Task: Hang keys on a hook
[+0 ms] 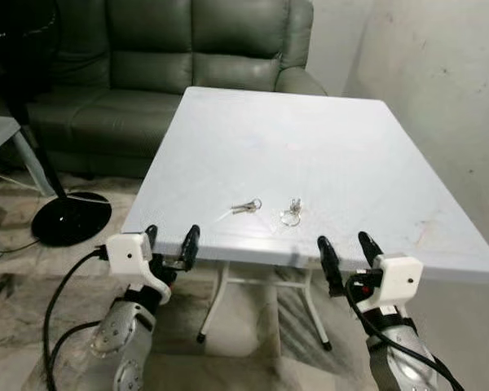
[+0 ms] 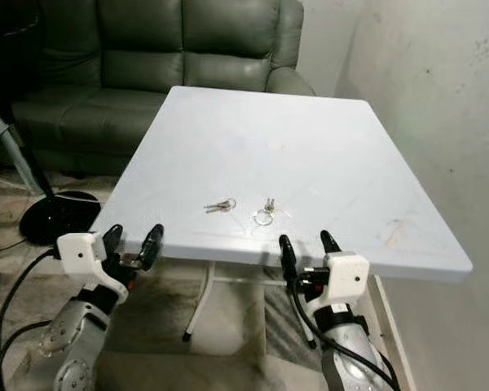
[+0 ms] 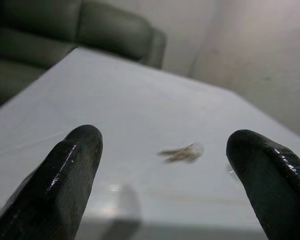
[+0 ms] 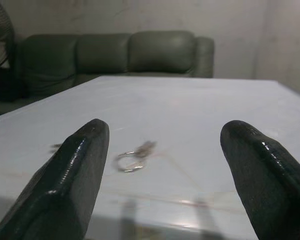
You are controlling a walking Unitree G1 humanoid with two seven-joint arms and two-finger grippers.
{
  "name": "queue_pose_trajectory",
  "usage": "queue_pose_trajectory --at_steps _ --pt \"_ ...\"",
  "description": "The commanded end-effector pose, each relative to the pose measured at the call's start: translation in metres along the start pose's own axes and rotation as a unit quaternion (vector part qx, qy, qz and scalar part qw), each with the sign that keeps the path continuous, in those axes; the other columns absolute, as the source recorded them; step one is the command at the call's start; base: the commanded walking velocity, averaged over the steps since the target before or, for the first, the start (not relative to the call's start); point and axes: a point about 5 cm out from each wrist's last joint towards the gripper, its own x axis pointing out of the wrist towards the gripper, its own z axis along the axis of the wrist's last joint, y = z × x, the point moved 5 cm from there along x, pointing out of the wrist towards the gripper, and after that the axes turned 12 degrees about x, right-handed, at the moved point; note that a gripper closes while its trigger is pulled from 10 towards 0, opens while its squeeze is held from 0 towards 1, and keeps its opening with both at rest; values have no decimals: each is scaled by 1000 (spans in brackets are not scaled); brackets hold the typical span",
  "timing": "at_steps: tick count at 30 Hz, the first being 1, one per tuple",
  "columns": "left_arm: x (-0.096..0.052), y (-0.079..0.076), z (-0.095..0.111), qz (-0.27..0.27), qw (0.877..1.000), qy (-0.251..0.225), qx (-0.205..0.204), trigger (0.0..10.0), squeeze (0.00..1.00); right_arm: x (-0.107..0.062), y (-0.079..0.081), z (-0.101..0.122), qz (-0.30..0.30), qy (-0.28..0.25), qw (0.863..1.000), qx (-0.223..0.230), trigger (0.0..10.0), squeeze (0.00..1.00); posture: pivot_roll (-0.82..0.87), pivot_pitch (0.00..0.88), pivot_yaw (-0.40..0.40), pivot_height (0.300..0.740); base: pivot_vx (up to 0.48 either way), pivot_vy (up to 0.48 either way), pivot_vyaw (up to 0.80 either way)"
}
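White table [image 1: 326, 147] bears two key sets [image 1: 247, 207], both grippers' fingers [image 1: 191, 241] spread.

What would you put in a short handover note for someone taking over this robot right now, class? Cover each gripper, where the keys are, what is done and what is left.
Left gripper: open, holding nothing, at the near edge of the white table.
Right gripper: open, holding nothing, at the same near edge, further right.
Keys: two sets lie flat on the table near its front edge, apart from each other. The left key set is ahead of the left gripper; the ringed key set is ahead of the right gripper.
Done: nothing picked up yet.
Left: grasp the keys, find a hook, hang them.
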Motion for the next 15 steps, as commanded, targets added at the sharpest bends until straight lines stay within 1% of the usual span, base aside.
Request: queue_pose_trajectory --at_steps 1,15 --pt "1 -7 -1 -7 1000 4 -2 10000 0 -1 -4 6 -4 -6 1000 -6 10000 0 8 0 -39 740 277 0 0" --pt "1 -9 0 -7 1000 4 -4 10000 0 0 -2 6 0 -6 1000 -6 10000 0 10 0 -44 740 274 0 0"
